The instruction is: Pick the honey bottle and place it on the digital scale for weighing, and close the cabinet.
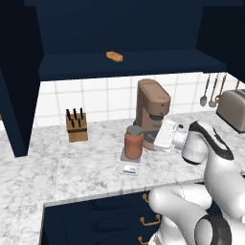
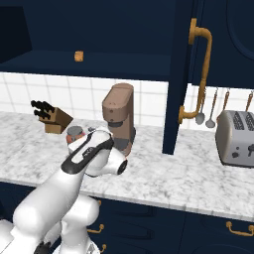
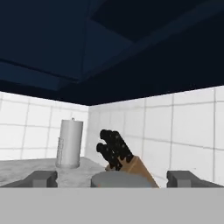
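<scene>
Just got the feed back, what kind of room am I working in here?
A rendered home kitchen, by the look of it: a marble counter under navy cabinets, with a coffee machine, a knife block and a toaster along a white tiled wall.

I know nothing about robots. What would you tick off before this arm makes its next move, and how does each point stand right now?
1. Honey bottle on the digital scale: ok, it stands upright on the plate.
2. Jaws let go: ok, the gripper is open, fingers wide on either side of the grey lid.
3. Hand clear of the bottle: not ok, the lid sits close between the fingertips.
4. Cabinet shut: not ok, its door stands open.
5. Coffee machine out of the way: cannot tell, it stands close behind the hand.
</scene>
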